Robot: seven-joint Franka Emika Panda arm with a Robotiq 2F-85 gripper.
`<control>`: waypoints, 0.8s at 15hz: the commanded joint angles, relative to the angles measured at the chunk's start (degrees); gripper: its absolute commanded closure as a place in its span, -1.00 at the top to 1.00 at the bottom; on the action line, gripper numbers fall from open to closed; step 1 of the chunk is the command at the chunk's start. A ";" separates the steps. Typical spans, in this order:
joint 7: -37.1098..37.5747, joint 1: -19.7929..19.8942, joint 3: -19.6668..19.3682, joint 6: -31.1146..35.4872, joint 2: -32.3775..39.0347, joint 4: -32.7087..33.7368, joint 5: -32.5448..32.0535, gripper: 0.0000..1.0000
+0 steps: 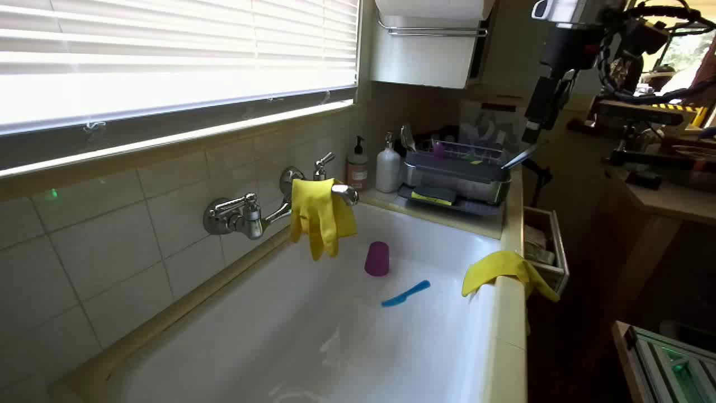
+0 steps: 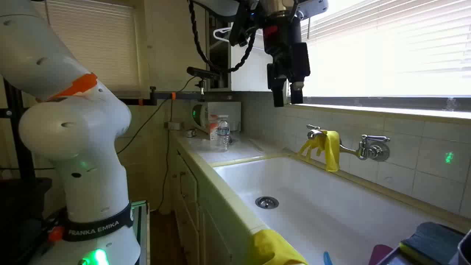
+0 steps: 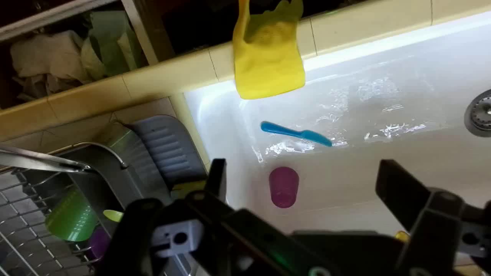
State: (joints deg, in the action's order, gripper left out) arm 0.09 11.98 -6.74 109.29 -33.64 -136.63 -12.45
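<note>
tool spread, high up; blue knife near purple cup in white sink.

Knife: made of blue plastic, smooth, a low sheen shown. Cup: purple plastic, smooth-walled. Gloves: yellow, rubber-like, smooth, matt for the most part. Sink: finished in white, enamel-like and glossy; broken glints are thrown back from its floor. Drain strainer: perforated metal, shiny. Faucet: polished metal, mirror-bright. Wall tiles: smooth, glazed in look. Drain tray: grey, plastic in look, ridged, matt. Sponge: dull-topped, matt. Water bottle: clear plastic, glossy. Arm casing: white, smooth, satin-finished. Drawer filling: crumpled, matt; whether cloth or paper cannot be told.
</note>
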 commanded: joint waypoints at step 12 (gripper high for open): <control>9.88 0.66 -2.67 2.11 11.29 3.99 5.77 1.00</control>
State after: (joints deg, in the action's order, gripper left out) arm 7.27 12.36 -7.91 109.58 -29.49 -135.26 -10.42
